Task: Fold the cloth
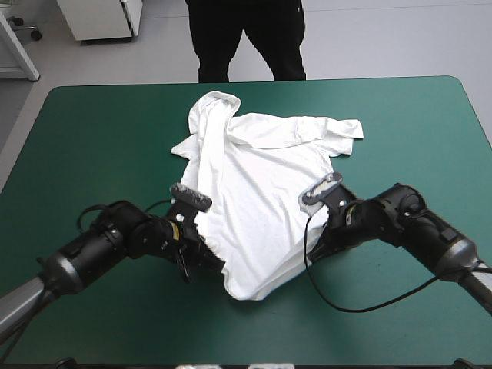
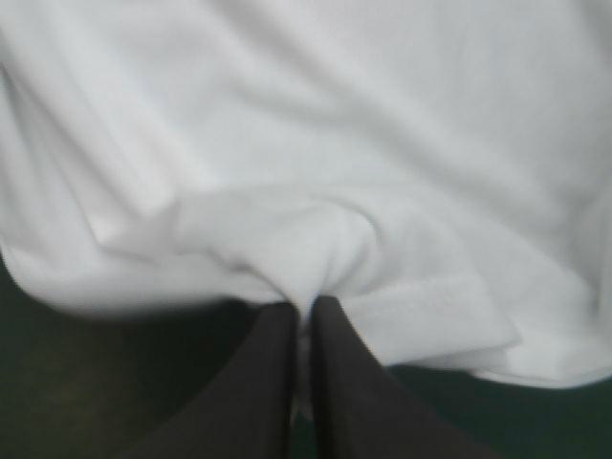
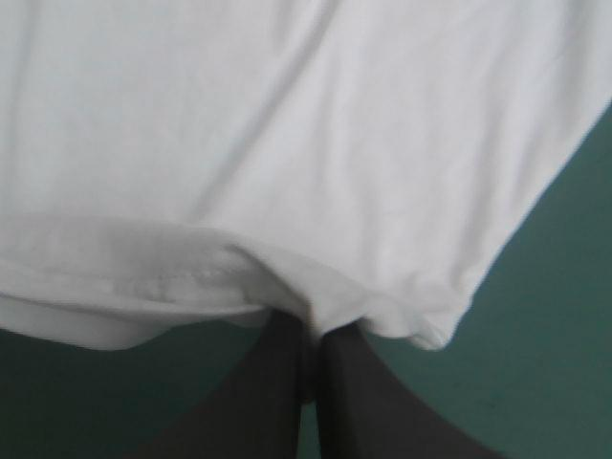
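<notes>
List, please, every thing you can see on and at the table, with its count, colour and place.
T-shirt: one, white, lying mostly spread and wrinkled at the middle of the table.
table: one, teal-green cover, under the T-shirt and both arms.
left pincer: one, black fingers, at the T-shirt's left edge on its near part, shut on a bunched fold of the cloth.
right pincer: one, black fingers, at the T-shirt's right edge on its near part, shut on the cloth by the stitched hem.
</notes>
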Controlling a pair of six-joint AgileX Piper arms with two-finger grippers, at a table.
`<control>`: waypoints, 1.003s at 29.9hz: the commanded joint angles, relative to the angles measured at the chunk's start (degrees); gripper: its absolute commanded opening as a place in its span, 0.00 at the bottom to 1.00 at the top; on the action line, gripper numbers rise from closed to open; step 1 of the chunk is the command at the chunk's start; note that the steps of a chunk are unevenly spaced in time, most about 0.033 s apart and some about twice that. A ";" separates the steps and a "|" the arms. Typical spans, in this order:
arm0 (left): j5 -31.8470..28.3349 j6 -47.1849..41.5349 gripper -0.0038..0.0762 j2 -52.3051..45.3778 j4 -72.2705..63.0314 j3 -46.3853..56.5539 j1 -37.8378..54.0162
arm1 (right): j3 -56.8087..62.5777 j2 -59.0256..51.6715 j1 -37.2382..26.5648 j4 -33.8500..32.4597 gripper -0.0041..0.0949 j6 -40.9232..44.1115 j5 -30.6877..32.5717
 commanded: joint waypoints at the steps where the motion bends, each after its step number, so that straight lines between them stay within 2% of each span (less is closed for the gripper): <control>1: 1.91 -0.59 0.04 -4.66 3.49 -11.12 -0.33 | -10.52 -2.95 -0.03 -6.05 0.02 2.47 2.79; 6: 5.64 -0.59 0.04 -6.26 10.29 -28.07 -0.33 | -25.97 -3.27 -0.03 -12.58 0.02 5.87 6.96; 11: 4.72 0.44 0.04 -6.26 17.05 -43.74 -0.33 | -39.94 -3.27 -0.03 -19.42 0.02 6.66 7.99; 16: 2.96 1.82 0.04 -4.95 21.01 -55.01 -0.33 | -50.08 -3.27 -0.03 -24.46 0.02 7.75 7.89; 19: -0.38 4.10 0.04 -4.48 21.51 -59.38 -0.33 | -54.79 -3.27 -0.03 -26.51 0.02 8.91 6.75; 21: -4.88 5.90 0.04 -4.20 21.51 -61.56 -0.33 | -57.76 -3.27 -0.03 -27.71 0.02 9.29 5.20; 25: -13.51 7.88 0.04 -4.21 21.51 -64.75 -0.33 | -63.33 -3.06 -0.03 -28.90 0.02 9.52 0.74; 30: -20.98 9.66 0.04 -4.21 23.77 -67.59 -0.33 | -67.91 -3.06 -0.03 -29.80 0.02 10.88 -6.02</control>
